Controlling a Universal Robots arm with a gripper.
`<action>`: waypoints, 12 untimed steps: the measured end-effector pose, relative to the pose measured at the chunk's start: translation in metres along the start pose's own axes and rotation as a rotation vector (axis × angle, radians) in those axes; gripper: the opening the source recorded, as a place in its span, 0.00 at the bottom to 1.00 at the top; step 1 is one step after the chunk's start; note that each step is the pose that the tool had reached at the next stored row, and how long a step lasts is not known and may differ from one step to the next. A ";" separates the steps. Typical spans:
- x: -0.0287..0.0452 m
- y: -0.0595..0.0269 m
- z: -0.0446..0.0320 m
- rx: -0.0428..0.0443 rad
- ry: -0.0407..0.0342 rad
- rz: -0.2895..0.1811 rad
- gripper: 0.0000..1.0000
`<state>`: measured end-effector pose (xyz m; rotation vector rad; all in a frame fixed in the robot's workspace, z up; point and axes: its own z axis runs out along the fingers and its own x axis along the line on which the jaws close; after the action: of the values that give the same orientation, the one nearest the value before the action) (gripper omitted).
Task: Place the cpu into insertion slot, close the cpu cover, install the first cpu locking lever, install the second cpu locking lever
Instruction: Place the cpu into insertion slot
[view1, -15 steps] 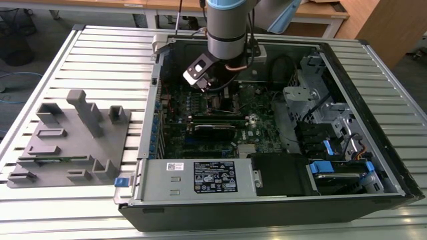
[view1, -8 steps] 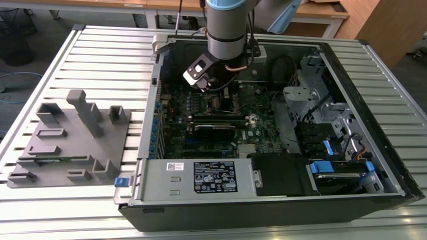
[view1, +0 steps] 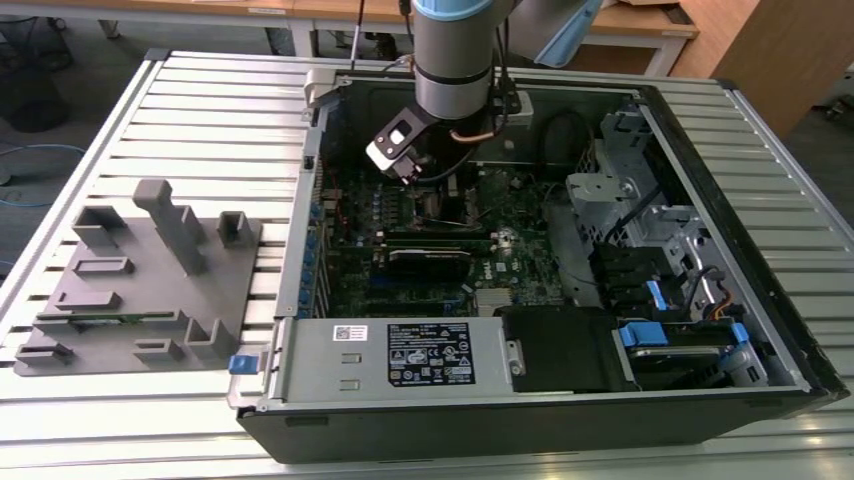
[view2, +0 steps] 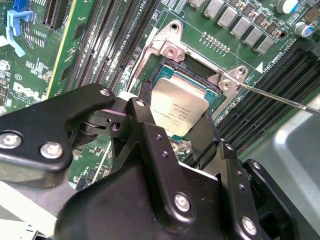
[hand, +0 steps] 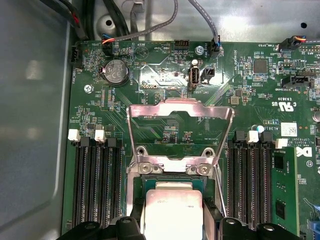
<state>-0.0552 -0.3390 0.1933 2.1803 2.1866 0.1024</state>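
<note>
Inside the computer case (view1: 534, 432), toward ten o'clock of its middle in the exterior view, I have the gripper (view1: 416, 180) clenched on the cpu (view2: 180, 105); it sits over the insertion slot (view2: 198, 66); the cpu cover (hand: 222, 112) stands raised.

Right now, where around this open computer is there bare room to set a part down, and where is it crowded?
Bare: the slatted table on the exterior view's left, around the grey fixture block beside the computer case. Crowded: inside the case, where the gripper sits over the cpu between memory slots.
</note>
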 end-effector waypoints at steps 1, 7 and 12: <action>0.0000 -0.0001 0.0001 0.0000 0.0000 0.000 0.54; -0.0001 -0.0004 0.0012 0.0002 -0.0004 0.000 0.54; 0.0000 -0.0004 0.0015 0.0000 -0.0001 0.000 0.54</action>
<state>-0.0555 -0.3390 0.1918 2.1802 2.1866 0.1022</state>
